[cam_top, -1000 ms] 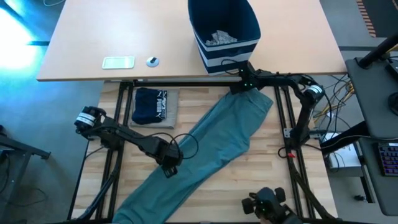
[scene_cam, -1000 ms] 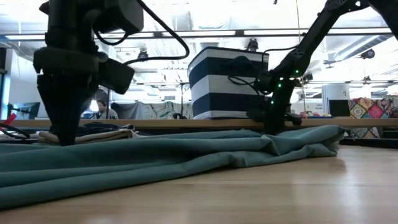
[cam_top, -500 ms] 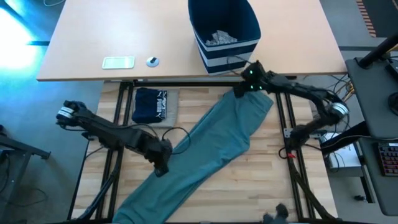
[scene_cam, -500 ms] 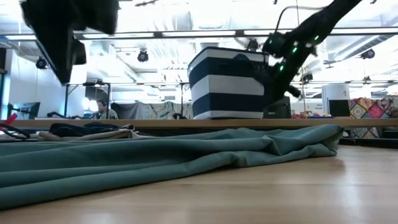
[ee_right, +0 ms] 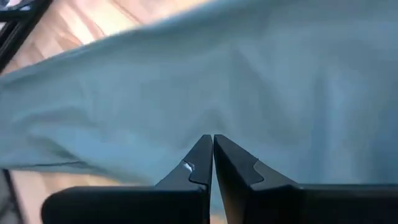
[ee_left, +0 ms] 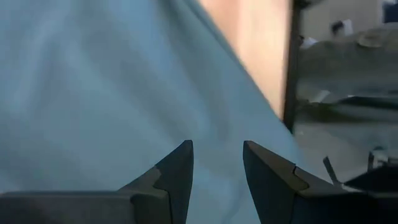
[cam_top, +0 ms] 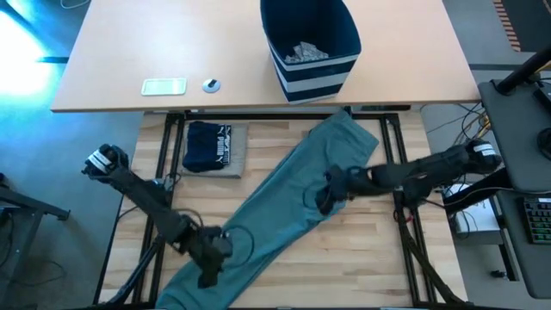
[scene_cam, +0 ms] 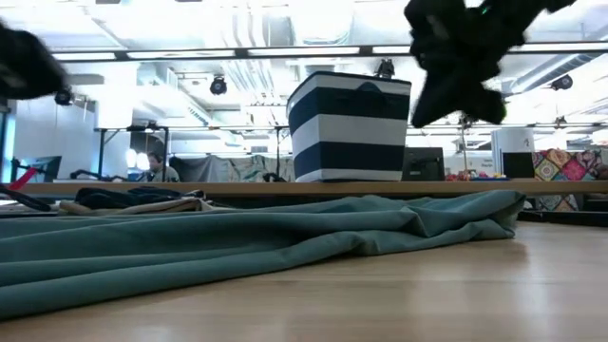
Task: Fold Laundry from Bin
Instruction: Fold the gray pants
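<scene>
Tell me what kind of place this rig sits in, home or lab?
Looks like a lab or open workshop, not a home. The low view shows ceiling strip lights and rows of workbenches behind the striped bin; the high view shows loose cables and a keyboard beside the table.

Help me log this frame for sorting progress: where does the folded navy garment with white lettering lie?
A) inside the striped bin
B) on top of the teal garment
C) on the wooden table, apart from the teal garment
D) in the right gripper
C: in the high view the navy garment lies folded on the table, clear of the teal garment.
</scene>
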`<action>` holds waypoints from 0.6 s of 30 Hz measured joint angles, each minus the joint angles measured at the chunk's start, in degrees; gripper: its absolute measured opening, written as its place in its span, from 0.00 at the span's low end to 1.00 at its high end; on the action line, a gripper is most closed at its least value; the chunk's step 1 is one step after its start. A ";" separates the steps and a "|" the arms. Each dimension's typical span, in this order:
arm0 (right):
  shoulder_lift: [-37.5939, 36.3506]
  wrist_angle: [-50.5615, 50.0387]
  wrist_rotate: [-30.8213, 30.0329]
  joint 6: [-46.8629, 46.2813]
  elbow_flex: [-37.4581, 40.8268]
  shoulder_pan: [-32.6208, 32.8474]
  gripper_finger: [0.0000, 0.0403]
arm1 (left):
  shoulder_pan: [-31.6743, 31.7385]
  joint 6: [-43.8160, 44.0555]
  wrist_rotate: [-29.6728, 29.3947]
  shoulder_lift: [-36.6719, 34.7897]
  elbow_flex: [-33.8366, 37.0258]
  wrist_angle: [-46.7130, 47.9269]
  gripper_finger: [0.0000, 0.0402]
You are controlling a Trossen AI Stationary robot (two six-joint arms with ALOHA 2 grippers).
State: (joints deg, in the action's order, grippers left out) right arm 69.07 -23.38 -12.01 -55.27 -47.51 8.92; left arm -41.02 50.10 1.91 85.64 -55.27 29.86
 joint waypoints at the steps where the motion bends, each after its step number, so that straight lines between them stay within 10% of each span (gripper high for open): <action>1: 0.70 -1.17 -0.82 -4.95 -0.39 2.28 0.03 | -1.48 0.06 -0.81 0.70 0.00 -1.11 0.31; 18: 10.48 -24.00 7.77 -35.87 -0.98 9.44 0.03 | -11.70 9.11 -8.58 15.51 -0.20 -16.28 0.31</action>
State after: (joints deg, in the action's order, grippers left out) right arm 79.55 -47.38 -4.23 -91.13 -48.49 18.36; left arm -52.72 59.20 -6.67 101.15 -55.46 13.57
